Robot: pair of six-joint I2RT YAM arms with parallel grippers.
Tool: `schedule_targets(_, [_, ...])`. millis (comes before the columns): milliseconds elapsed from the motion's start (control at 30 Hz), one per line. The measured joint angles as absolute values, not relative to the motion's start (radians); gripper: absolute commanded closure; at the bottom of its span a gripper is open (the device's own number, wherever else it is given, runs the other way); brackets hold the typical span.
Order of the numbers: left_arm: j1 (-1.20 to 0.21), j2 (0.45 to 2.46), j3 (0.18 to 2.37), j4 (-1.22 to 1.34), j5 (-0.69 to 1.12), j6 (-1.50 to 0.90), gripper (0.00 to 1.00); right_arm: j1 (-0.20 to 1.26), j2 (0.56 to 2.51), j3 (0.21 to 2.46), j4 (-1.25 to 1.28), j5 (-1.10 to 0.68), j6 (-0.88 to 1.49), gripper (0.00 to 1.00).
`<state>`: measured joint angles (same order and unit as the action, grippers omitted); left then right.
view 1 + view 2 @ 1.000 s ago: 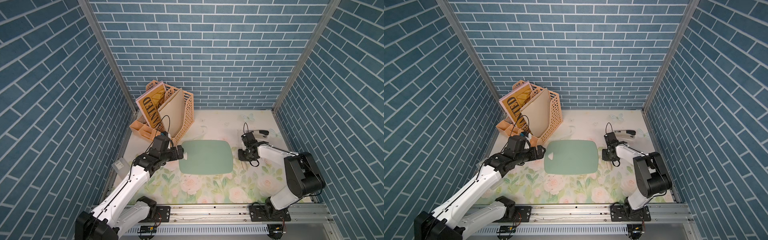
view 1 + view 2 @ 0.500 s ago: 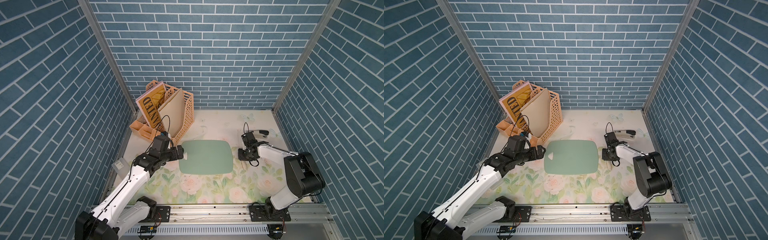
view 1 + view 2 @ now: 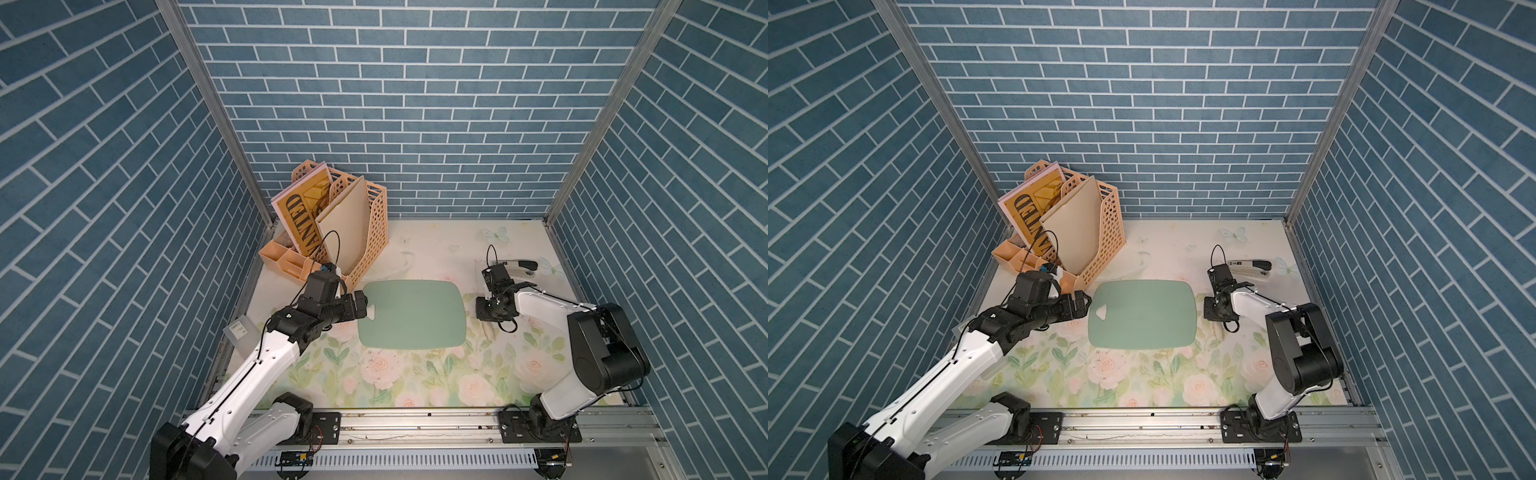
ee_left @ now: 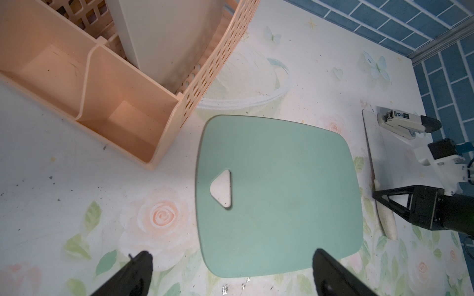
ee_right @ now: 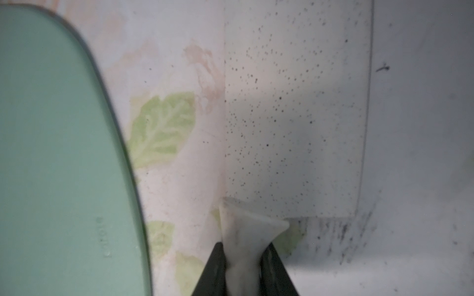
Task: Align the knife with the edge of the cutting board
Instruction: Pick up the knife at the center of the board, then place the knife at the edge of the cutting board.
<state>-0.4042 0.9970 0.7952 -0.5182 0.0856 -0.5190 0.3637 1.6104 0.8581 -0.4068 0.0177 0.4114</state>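
Nothing obvious has moved since a second ago: both arms and the board sit where they were, and only the right jaws have finished closing. Left gripper (image 4: 230, 256) hangs at 9 o'clock of the cutting board (image 3: 411, 313), over its end with the triangular hole, jaws spread wide and holding nothing. Board lies flat on the floral mat (image 3: 415, 382), long axis 9 to 3. At the board's 3 o'clock lies the knife (image 4: 375, 148), flat on the mat just beside the short edge, with a narrow strip of mat showing between them, so not touching. Its long axis runs roughly 12 to 6, blade toward 12, cream handle toward 6, near enough parallel to that edge. Right gripper (image 5: 245, 258) comes in from the 3 o'clock side, jaws pinched shut on the handle. Stapler (image 3: 515, 266) sits near the blade tip, farther toward 3 o'clock. Judgement: the right arm is the nearer one and already has the grip. What remains looks like a short slide toward 9 o'clock to close the gap while the 12–6 axis is kept.
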Motion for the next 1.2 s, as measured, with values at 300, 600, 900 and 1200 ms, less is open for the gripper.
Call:
schedule_targets(300, [-0.404, 0.997, 0.795, -0.518, 0.084, -0.519, 0.00, 0.411, 1.610, 0.899, -0.448, 0.027, 0.441, 1.00])
schedule_targets(600, [-0.404, 0.999, 0.794, -0.518, 0.084, -0.519, 0.00, 0.455, 1.610, 0.940, -0.496, 0.046, 0.476, 1.00])
schedule_targets(900, [-0.404, 1.007, 0.794, -0.518, 0.084, -0.519, 0.00, 0.539, 1.605, 0.963, -0.536, 0.064, 0.546, 1.00])
schedule_targets(1200, [-0.404, 1.008, 0.794, -0.518, 0.084, -0.519, 0.00, 0.672, 1.594, 0.988, -0.558, 0.097, 0.645, 1.00])
